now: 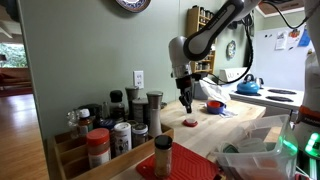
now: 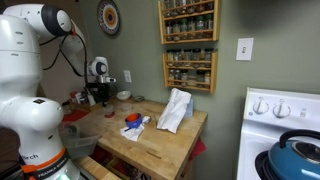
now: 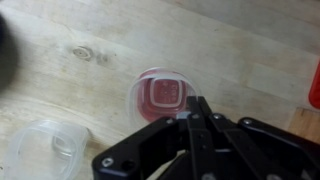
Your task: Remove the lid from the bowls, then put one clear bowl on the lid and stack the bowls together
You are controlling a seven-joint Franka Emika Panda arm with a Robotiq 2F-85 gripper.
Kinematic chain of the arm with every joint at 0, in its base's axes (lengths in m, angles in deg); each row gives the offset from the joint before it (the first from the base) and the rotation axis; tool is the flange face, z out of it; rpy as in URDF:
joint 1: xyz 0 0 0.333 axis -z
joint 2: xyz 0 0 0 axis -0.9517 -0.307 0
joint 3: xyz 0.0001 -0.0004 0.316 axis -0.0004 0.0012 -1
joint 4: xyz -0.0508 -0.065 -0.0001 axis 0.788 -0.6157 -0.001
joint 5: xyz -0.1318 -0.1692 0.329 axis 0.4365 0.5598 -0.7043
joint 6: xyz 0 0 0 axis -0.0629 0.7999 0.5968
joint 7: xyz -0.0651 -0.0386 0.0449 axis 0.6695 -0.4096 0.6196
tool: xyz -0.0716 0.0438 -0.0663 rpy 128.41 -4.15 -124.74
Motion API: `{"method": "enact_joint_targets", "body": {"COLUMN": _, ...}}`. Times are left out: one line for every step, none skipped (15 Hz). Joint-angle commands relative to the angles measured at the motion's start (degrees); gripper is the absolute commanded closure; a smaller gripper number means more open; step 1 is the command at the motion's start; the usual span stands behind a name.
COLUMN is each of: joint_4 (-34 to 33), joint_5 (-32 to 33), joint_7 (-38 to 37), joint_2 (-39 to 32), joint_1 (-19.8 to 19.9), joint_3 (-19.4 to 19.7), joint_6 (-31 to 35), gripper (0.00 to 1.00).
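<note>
In the wrist view a clear bowl hangs from my fingertips over a red lid (image 3: 160,94) on the wooden table. A second clear bowl (image 3: 44,150) lies at the lower left, apart from it. My gripper (image 3: 197,108) has its fingers pressed together with the near rim of the bowl pinched between them. In an exterior view the gripper (image 1: 185,102) hangs a little above the red lid on the tabletop. In an exterior view the gripper (image 2: 97,96) is at the table's far left.
Spice jars (image 1: 120,125) crowd a rack beside the table. A red and blue object on a cloth (image 2: 132,121) and a white bag (image 2: 175,110) lie on the table. A blue kettle (image 1: 248,87) sits on the stove. Wall spice shelves (image 2: 188,45) hang behind.
</note>
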Motion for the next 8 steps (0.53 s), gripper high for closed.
{"method": "enact_joint_targets", "body": {"joint_4": -1.32, "joint_5": -1.43, "joint_7": -0.01, "joint_2": -1.99, "joint_1": -0.31, "joint_3": 0.52, "joint_6": 1.54, "gripper": 1.00}}
{"method": "enact_joint_targets", "body": {"joint_4": -1.49, "joint_5": -1.36, "joint_7": -0.20, "joint_2": -2.21, "joint_1": -0.34, "joint_3": 0.63, "joint_6": 1.60, "gripper": 1.00}}
{"method": "enact_joint_targets", "body": {"joint_4": -1.52, "joint_5": -1.31, "joint_7": -0.59, "joint_2": -2.33, "joint_1": -0.35, "joint_3": 0.80, "joint_6": 1.72, "gripper": 1.00}}
{"method": "enact_joint_targets", "body": {"joint_4": -1.55, "joint_5": -1.25, "joint_7": -0.80, "joint_2": -2.40, "joint_1": -0.35, "joint_3": 0.93, "joint_6": 1.81, "gripper": 1.00}}
{"method": "enact_joint_targets", "body": {"joint_4": -1.61, "joint_5": -1.17, "joint_7": -0.93, "joint_2": -2.48, "joint_1": -0.34, "joint_3": 1.07, "joint_6": 1.62, "gripper": 0.94}}
{"method": "enact_joint_targets", "body": {"joint_4": -1.64, "joint_5": -1.09, "joint_7": -1.17, "joint_2": -2.46, "joint_1": -0.33, "joint_3": 1.23, "joint_6": 1.55, "gripper": 0.72}}
{"method": "enact_joint_targets", "body": {"joint_4": -1.58, "joint_5": -1.13, "joint_7": -1.19, "joint_2": -2.27, "joint_1": -0.31, "joint_3": 1.29, "joint_6": 1.48, "gripper": 0.69}}
{"method": "enact_joint_targets", "body": {"joint_4": -1.47, "joint_5": -0.82, "joint_7": -1.40, "joint_2": -1.73, "joint_1": -0.32, "joint_3": 1.45, "joint_6": 1.18, "gripper": 0.69}}
